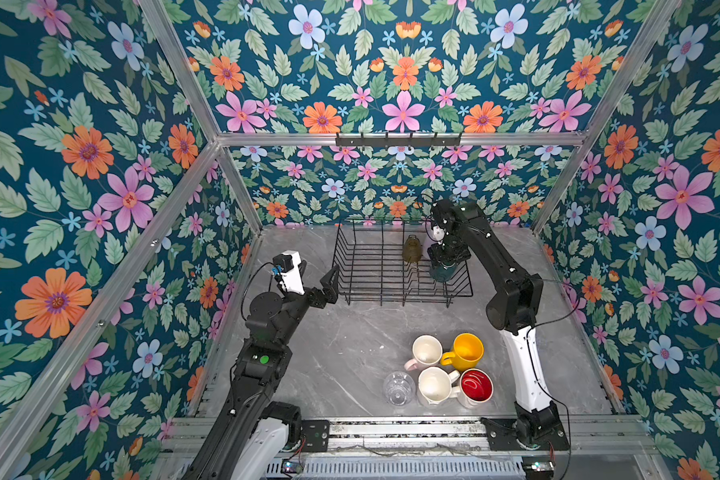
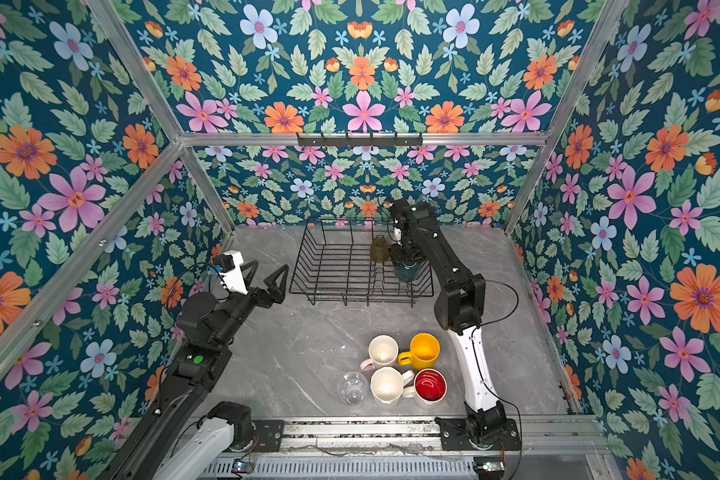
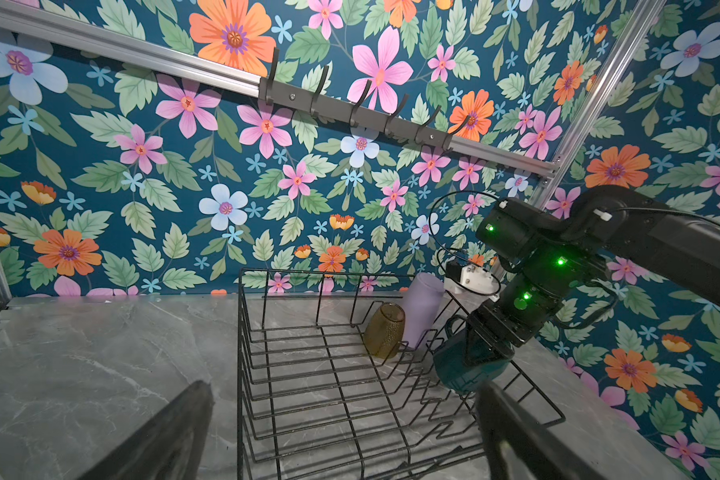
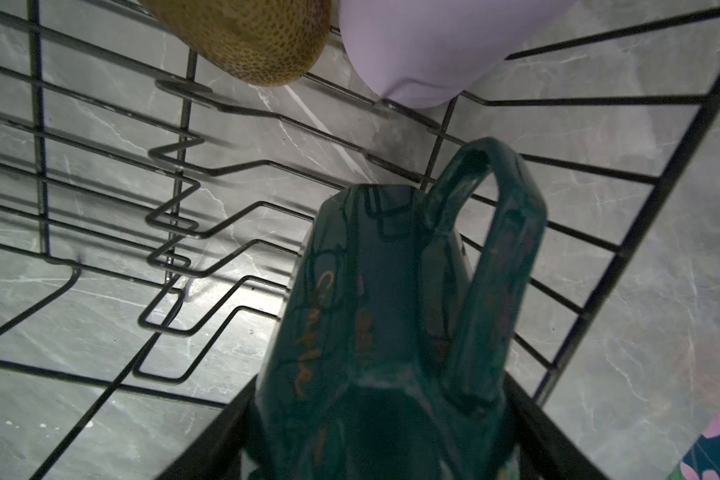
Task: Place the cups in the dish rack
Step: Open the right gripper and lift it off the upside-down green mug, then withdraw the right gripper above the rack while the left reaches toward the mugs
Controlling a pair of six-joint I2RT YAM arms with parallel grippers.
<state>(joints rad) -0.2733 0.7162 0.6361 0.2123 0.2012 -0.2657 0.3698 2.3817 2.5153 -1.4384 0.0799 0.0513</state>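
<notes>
My right jaws are closed on the dark teal mug (image 4: 391,291), one black jaw on each side of it. My left jaws are spread wide with nothing in them. They hang just off the left side of the dish rack (image 1: 366,270) and do not touch it. The teal mug is inside the rack at its right end, low over the wires. I cannot tell if it sits on them yet. Just past it, nearer the back wall, the olive-brown glass (image 1: 411,248) and the lilac tumbler (image 3: 422,309) are in the rack too. So I think I am putting down cup number three. Next I should go down slowly until the mug rests on the wires, keep clear of the tumbler, then let go. My right wrist view shows the mug's handle and gold writing up close. Only the top views show the worktop (image 1: 341,353) with five cups waiting: the pale pink mug (image 1: 426,351), yellow mug (image 1: 467,351), white faceted mug (image 1: 434,386), red-lined mug (image 1: 476,386) and clear glass (image 1: 398,387). The left wrist view shows the tumbler best.
</notes>
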